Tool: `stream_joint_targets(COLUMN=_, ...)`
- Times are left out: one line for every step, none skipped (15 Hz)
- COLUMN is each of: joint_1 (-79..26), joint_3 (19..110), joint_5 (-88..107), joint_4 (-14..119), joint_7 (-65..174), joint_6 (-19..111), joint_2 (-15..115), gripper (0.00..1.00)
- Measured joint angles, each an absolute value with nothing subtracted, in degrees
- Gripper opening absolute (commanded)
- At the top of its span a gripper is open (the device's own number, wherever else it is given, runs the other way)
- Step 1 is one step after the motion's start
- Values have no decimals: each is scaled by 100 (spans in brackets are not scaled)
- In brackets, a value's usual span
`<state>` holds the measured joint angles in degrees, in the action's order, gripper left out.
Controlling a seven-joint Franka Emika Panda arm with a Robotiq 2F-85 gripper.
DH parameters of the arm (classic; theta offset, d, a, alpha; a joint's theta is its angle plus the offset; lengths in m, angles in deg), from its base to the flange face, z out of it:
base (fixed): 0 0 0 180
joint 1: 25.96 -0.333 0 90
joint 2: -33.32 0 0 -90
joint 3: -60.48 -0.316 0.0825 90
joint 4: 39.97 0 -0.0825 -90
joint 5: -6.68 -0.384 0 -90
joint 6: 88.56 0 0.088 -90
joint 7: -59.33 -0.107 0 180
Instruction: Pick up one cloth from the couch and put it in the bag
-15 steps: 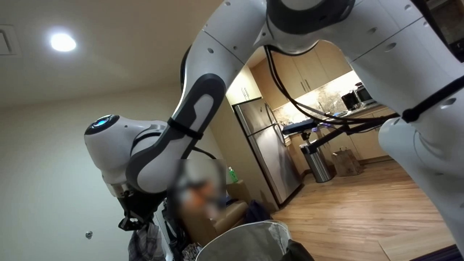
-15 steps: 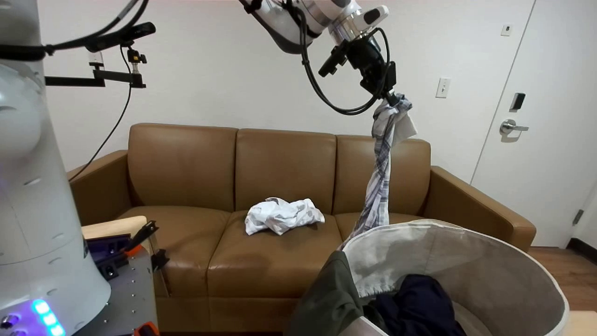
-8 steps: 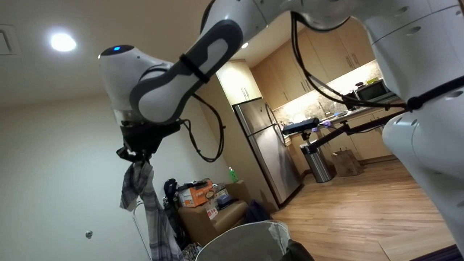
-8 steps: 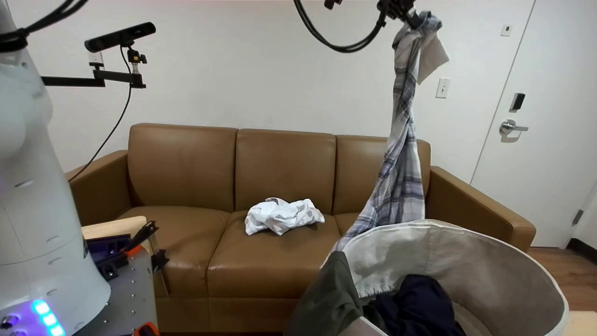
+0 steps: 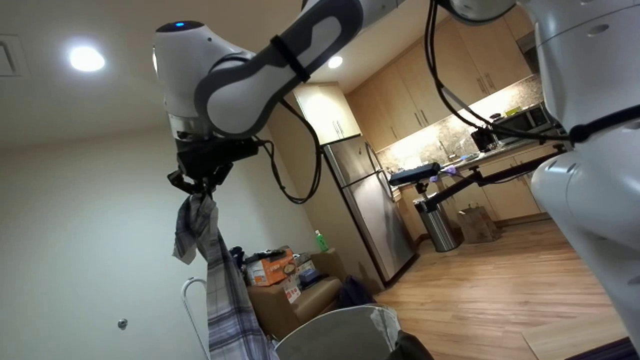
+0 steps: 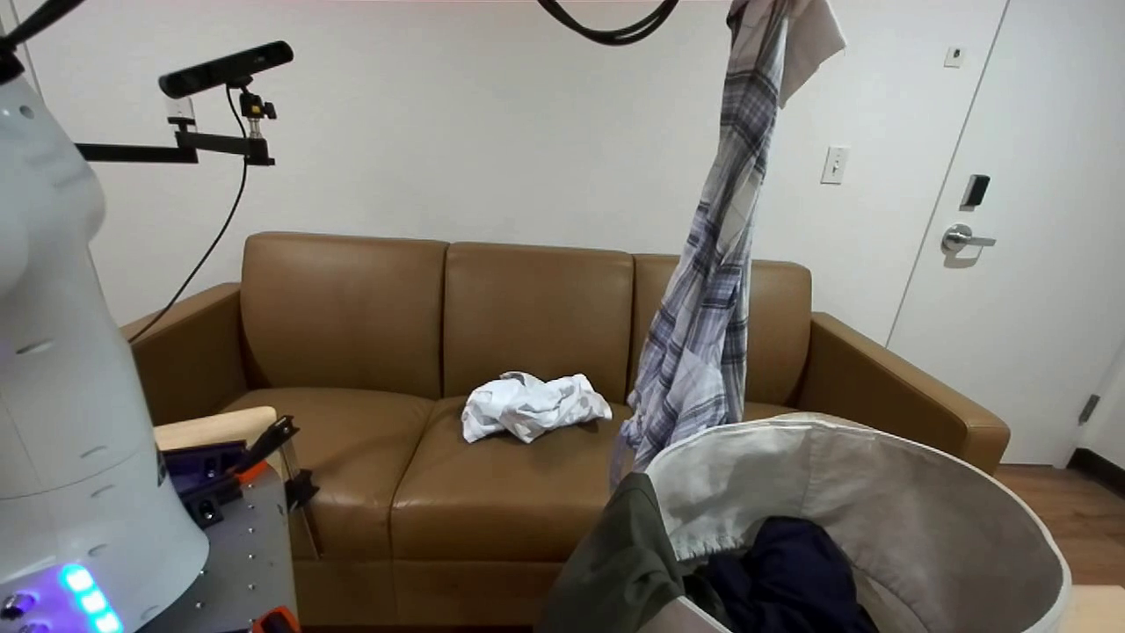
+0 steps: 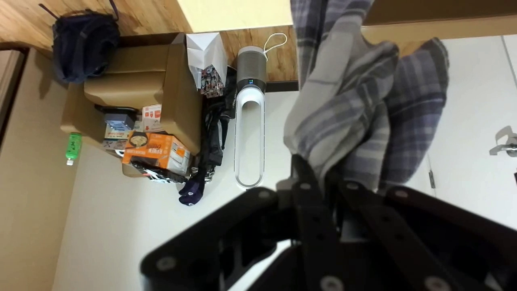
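grey plaid cloth (image 6: 707, 308) hangs from gripper (image 7: 318, 173) outside the bag rim (image 6: 879, 434).

Purple-grey and white plaid cloth (image 6: 707, 308), brown couch (image 6: 518, 483), pale grey bag (image 6: 888, 483), black fingers (image 7: 311, 210)

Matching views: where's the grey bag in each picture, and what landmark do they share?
In an exterior view: grey bag at the bottom edge, near the middle, cut off by the frame.
In an exterior view: grey bag at lower right, also cut off at the bottom.
Wrist view: not visible.
Shared landmark: the plaid cloth, in all three.
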<state>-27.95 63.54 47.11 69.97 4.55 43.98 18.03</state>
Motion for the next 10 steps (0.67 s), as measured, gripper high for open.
stream_joint_targets(joint_1=-2706, joint_3=6282, joint_5=4711, joint_4=6984, joint_7=455, joint_6=4398, joint_2=1809, gripper=8)
stream_joint_targets(joint_1=-2622, joint_3=6236, joint_5=4706, joint_4=6927, joint_7=453, joint_6=4397, joint_2=1797, gripper=8)
stream_joint_targets(joint_1=-2518, joint_3=6225, joint_5=4699, joint_4=6802, joint_7=395, joint_6=4360, joint_2=1755, gripper=8)
stream_joint_targets(joint_1=-2386, joint_3=6228, joint_5=4682, joint_4=6628, joint_7=360, joint_6=4238, joint_2=1673, gripper=7)
stream_joint_targets(joint_1=-2247, joint_3=6245, joint_5=4632, joint_4=6455, joint_7=353, joint_6=4076, joint_2=1570, gripper=8)
stream_joint_targets(joint_1=-2108, joint_3=6274, joint_5=4547, joint_4=6296, joint_7=353, joint_6=3902, joint_2=1454, gripper=8)
stream_joint_targets(joint_1=-1969, joint_3=6314, joint_5=4449, joint_4=6140, joint_7=353, joint_6=3718, joint_2=1332, gripper=7)
stream_joint_targets(joint_1=-1830, joint_3=6381, joint_5=4332, joint_4=5993, joint_7=354, joint_6=3548, joint_2=1220, gripper=8)
stream_joint_targets(joint_1=-1681, joint_3=6471, joint_5=4238, joint_4=5853, joint_7=354, joint_6=3420, joint_2=1126, gripper=8)
stream_joint_targets(joint_1=-1526, joint_3=6560, joint_5=4183, joint_4=5760, joint_7=353, joint_6=3339, joint_2=1072, gripper=7)
